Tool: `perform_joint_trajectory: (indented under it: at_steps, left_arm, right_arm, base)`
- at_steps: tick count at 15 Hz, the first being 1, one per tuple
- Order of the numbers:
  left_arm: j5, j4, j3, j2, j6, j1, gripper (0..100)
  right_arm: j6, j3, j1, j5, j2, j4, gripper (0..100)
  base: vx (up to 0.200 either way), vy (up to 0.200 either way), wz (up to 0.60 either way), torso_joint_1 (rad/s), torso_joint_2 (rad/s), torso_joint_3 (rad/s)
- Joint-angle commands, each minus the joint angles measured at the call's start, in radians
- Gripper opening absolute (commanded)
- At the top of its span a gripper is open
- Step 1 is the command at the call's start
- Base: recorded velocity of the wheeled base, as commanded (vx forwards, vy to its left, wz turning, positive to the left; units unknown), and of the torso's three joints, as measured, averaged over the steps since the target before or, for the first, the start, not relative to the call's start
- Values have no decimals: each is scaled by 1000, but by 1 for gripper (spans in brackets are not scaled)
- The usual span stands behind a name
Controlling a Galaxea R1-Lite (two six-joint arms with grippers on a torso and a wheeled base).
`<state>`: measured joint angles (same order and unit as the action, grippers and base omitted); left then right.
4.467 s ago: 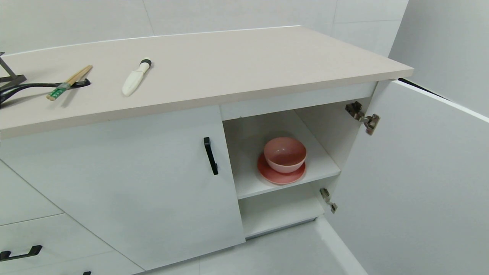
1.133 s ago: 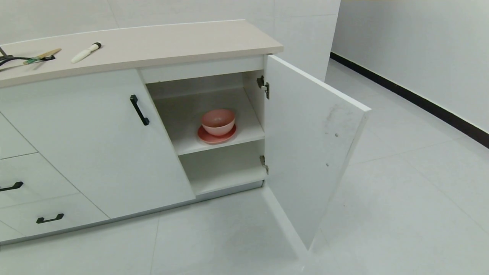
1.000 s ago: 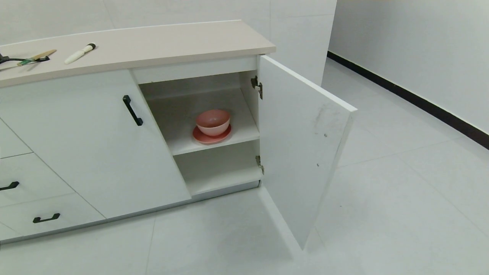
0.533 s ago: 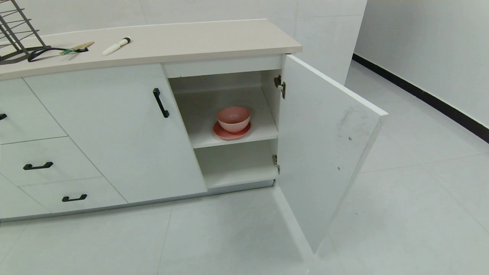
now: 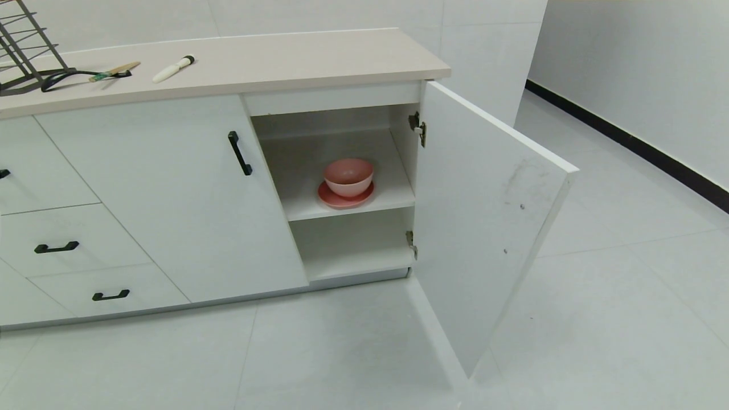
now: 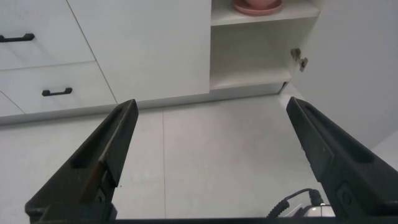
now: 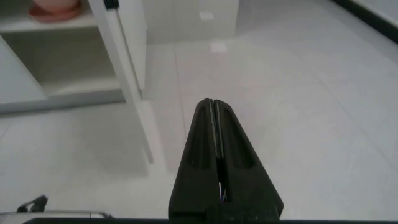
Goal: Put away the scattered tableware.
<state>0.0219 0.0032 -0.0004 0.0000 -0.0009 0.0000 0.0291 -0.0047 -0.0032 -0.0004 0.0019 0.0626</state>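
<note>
On the upper shelf of the cabinet (image 5: pixel 159 199), a pink bowl (image 5: pixel 348 173) sits on a pink plate (image 5: pixel 342 199); chopsticks (image 5: pixel 114 72) and a white knife (image 5: pixel 172 68) lie atop that cabinet (next to fetch, I judge); left gripper (image 6: pixel 211 106) gapes wide, empty; right gripper (image 7: pixel 213 106) is pinched closed, empty.

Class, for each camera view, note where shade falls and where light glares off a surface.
Head view: even, soft light; the lower compartment is shaded beneath the shelf holding the bowl. Left wrist view: the same compartment looks dim. Right wrist view: a bright patch of glare on the floor beyond the open door.
</note>
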Motion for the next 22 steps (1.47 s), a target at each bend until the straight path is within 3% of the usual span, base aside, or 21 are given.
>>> perform_joint_trajectory:
  at_steps: [1, 4, 5, 8, 9, 10, 12, 15, 17, 19, 20, 22]
  left_arm:
    - [0, 0, 0, 0, -1, 0, 100]
    - [0, 0, -1, 0, -2, 0, 100]
    - [0, 0, -1, 0, -2, 0, 100]
    - [-2, 0, -1, 0, -2, 0, 100]
    - [-2, 0, -1, 0, -2, 0, 100]
    - [-2, 0, -1, 0, -8, 0, 100]
    - [-2, 0, -1, 0, -8, 0, 100]
    - [-4, 0, -1, 0, 25, 0, 100]
    - [-2, 0, -1, 0, 21, -2, 100]
    - [-2, 0, -1, 0, 13, 0, 100]
    - [-4, 0, -1, 0, -10, -2, 100]
    - [0, 0, -1, 0, -16, -2, 100]
  right_arm:
    - [28, -87, 2, 65, 66, 85, 0]
    - [31, -270, 45, 183, 360, 140, 0]
    - [40, -275, 72, 186, 483, 260, 0]
    - [75, -219, 55, 273, 918, 807, 0]
    - [77, -195, 29, 293, 986, 890, 0]
    - [100, -147, -54, 399, 1098, 962, 0]
    - [107, -182, -52, 412, 1213, 1025, 0]
    - [103, -317, -29, 424, 1371, 1068, 0]
    - [101, -382, -11, 451, 1478, 1123, 0]
    - [101, -532, -8, 488, 1589, 1145, 0]
    - [101, -637, 26, 527, 1676, 1177, 0]
    - [100, -655, 88, 608, 1759, 1277, 0]
  base:
    - [0, 0, 0, 0, 0, 0]
    - [0, 0, 0, 0, 0, 0]
    - [0, 0, 0, 0, 0, 0]
    - [0, 0, 0, 0, 0, 0]
    - [0, 0, 0, 0, 0, 0]
    - [0, 0, 0, 0, 0, 0]
    - [0, 0, 0, 0, 0, 0]
    - [0, 0, 0, 0, 0, 0]
    - [0, 0, 0, 0, 0, 0]
    - [0, 0, 0, 0, 0, 0]
    - [0, 0, 0, 0, 0, 0]
    - [0, 0, 0, 0, 0, 0]
